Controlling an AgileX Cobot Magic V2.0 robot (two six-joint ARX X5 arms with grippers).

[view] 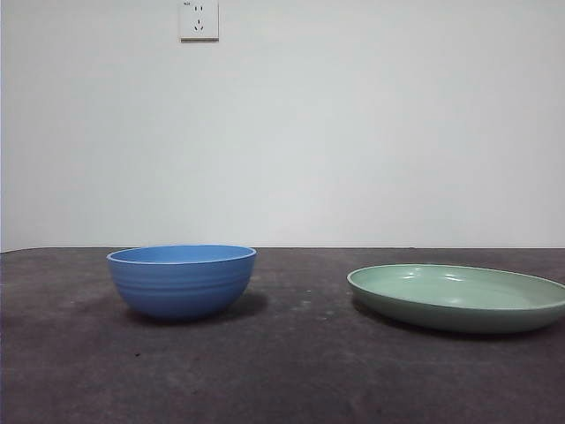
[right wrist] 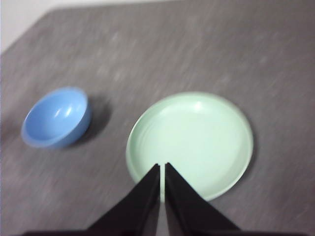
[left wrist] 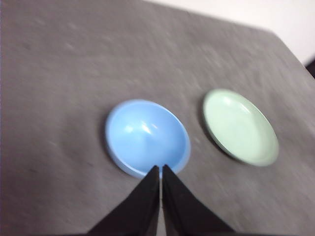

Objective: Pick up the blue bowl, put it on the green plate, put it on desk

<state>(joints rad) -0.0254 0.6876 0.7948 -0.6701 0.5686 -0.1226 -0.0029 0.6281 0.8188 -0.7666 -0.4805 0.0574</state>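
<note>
A plain white wall (view: 353,132) closes off the far edge of the worktop (view: 282,371), with a white socket plate (view: 199,19) fixed high on it. The worktop is dark grey-brown, mottled and rough-looking.

The blue bowl (view: 182,281) is round, medium blue and matte, with faint horizontal ridges around its outer wall. It stands upright and empty on the worktop. The green plate (view: 459,297) is pale sage green, wide and shallow with a low raised rim and a glossy inside. It lies flat on the worktop, also empty, beside the bowl and apart from it, with bare worktop between them. Both sit back from the near edge.

The left hand (left wrist: 160,167) hangs above the worktop with its two black jaws drawn together to a thin slit, holding nothing. Its tips appear over the bowl's near rim in the left wrist view, clear of the bowl. The right hand (right wrist: 162,165) is likewise raised, jaws nearly touching and empty, with its tips over the plate's near rim.

Neither hand shows in the front view. Both wrist views are blurred, so the worktop's texture and the bowl's ridges cannot be made out there. The plate's edge nearly meets the side of the front view.
</note>
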